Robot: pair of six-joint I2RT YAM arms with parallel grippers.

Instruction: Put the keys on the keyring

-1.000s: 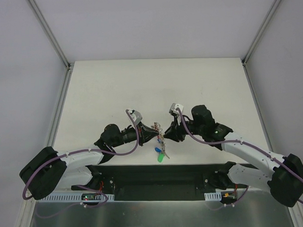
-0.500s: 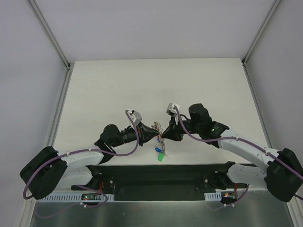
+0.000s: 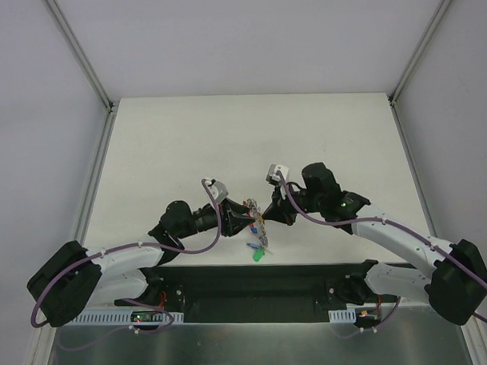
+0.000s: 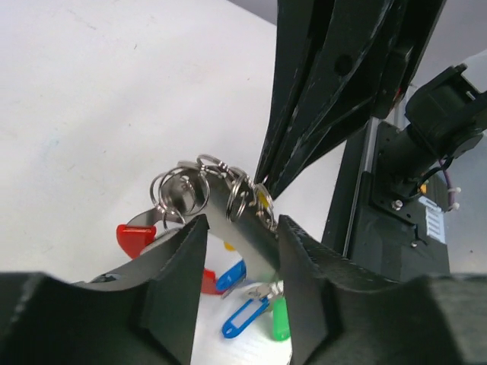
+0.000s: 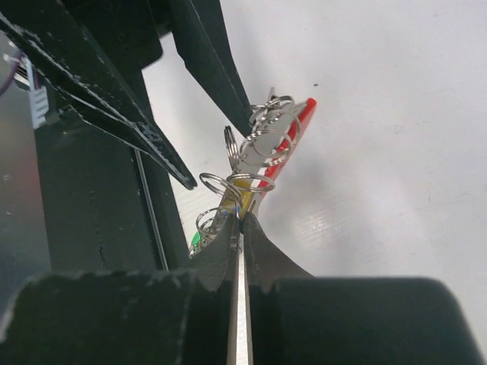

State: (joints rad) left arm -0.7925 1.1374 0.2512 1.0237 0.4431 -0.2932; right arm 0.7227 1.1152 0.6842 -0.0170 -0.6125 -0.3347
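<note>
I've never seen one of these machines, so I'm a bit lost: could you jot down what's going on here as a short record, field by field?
setting: two arms meeting over a white table
keyring: metal rings on a grey piece, red band sticking out to one side
left tool: open, fingers either side of the grey piece
right tool: shut, pinching the keyring next to a yellow cap
keys: blue and green caps hanging below the rings

White worktop (image 3: 250,142) boxed in by pale walls (image 3: 246,38).
Even light on the worktop; slanted metal posts (image 3: 79,52) meet its far corners.
</note>
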